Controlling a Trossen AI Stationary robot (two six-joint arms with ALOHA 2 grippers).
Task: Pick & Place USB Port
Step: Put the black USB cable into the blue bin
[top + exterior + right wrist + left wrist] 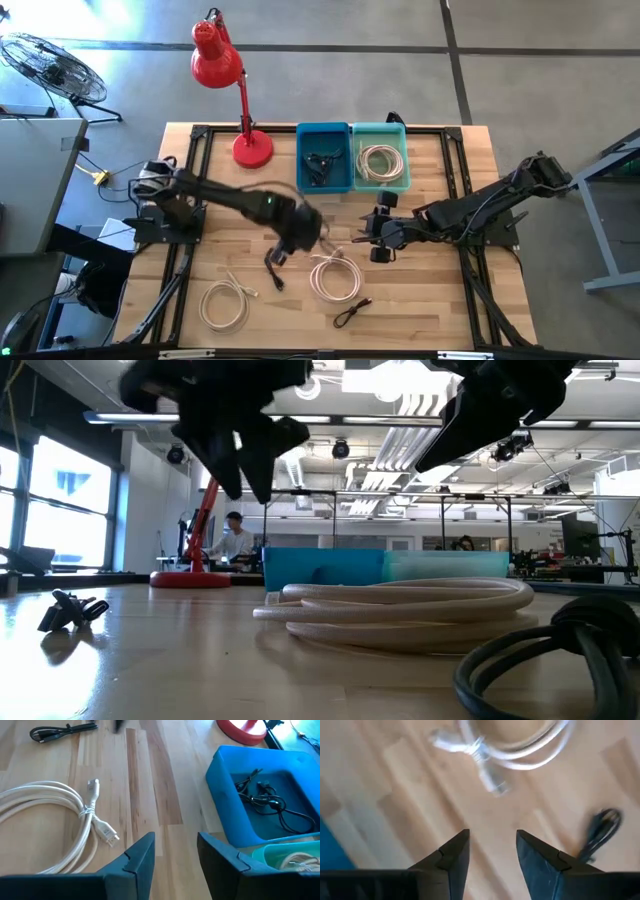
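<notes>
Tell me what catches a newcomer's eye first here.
The red desk lamp at the table's far edge stands out, then the blue bin and teal bin side by side beyond the arms. Mid-table, the left gripper hovers open beside a coiled white cable.

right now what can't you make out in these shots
- Left gripper: motion-blurred in the high view; the small dark cable beneath it shows no detail.
- Black cable in the blue plastic bin: too small in the high view to see its connectors.
- Coiled white cable: it blocks the table behind it in the low view.
- Right gripper: open over bare wood.
</notes>
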